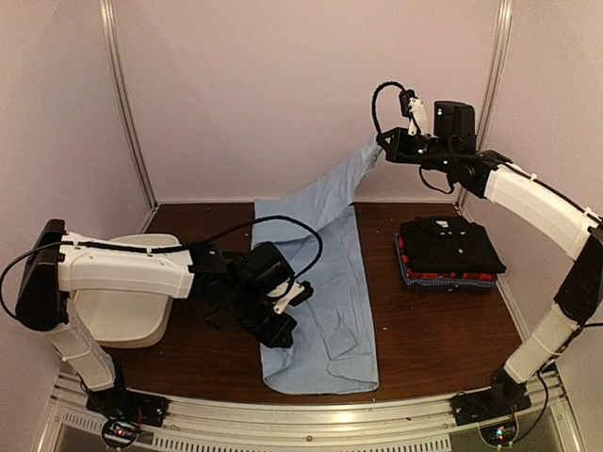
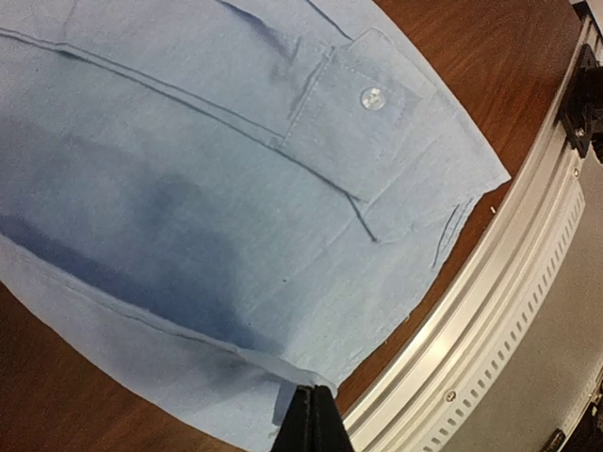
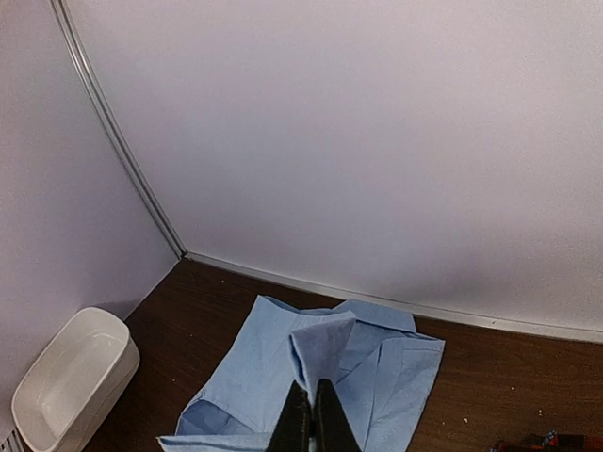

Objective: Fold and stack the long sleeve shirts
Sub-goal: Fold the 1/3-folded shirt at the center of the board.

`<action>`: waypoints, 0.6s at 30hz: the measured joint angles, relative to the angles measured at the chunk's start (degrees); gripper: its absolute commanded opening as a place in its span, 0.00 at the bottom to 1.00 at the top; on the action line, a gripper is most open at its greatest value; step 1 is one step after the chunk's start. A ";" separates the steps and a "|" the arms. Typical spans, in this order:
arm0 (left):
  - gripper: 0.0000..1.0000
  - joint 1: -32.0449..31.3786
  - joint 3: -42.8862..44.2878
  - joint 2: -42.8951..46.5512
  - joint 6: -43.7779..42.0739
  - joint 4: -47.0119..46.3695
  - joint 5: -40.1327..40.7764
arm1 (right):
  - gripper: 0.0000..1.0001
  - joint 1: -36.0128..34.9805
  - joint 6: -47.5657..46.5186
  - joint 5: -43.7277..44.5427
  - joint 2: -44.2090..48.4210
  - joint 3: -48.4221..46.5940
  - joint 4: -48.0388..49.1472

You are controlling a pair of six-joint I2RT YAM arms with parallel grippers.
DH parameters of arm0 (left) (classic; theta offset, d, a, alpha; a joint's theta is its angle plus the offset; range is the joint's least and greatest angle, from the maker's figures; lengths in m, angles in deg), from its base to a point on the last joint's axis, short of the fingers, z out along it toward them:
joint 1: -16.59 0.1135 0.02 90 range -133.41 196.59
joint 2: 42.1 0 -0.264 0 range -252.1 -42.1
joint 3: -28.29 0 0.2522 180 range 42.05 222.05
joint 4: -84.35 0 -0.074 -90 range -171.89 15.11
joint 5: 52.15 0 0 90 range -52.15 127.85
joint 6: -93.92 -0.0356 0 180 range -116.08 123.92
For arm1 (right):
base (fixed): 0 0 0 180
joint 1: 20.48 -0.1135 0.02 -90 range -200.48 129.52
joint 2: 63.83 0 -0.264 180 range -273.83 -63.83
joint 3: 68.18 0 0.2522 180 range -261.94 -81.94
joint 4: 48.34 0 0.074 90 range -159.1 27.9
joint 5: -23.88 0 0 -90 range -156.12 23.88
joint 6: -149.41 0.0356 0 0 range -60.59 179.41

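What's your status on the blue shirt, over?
Right gripper shut on light blue shirt, far end raised. Left gripper shut on its near edge. Folded stack apart, nothing blocking.

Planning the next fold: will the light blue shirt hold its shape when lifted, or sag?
Probably floppy: the light blue shirt drapes slack from the raised right hand. Likely light, since a small pinch holds it up.
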 measured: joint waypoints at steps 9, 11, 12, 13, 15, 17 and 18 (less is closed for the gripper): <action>0.00 -0.52 2.08 -3.78 -5.88 -0.15 -5.29 | 0.00 1.29 -1.20 2.75 3.50 3.39 -0.42; 0.00 -0.55 2.34 -4.44 -6.47 -0.15 -6.08 | 0.00 1.33 -1.22 3.06 4.04 4.28 -0.52; 0.00 -0.52 2.34 -4.59 -6.80 -0.17 -6.45 | 0.00 1.33 -1.25 3.23 4.31 4.68 -0.61; 0.00 -0.52 2.34 -4.66 -7.04 -0.13 -6.78 | 0.00 1.33 -1.22 3.45 4.68 5.11 -0.74; 0.00 -0.52 2.36 -4.72 -7.45 -0.15 -7.34 | 0.00 1.33 -1.22 3.72 5.29 5.73 -0.94; 0.00 -0.55 2.45 -4.92 -7.78 -0.17 -8.00 | 0.00 1.33 -1.22 3.85 5.90 6.05 -1.07; 0.00 -0.52 2.49 -5.05 -7.93 -0.17 -8.31 | 0.00 1.33 -1.22 3.87 6.10 6.05 -1.14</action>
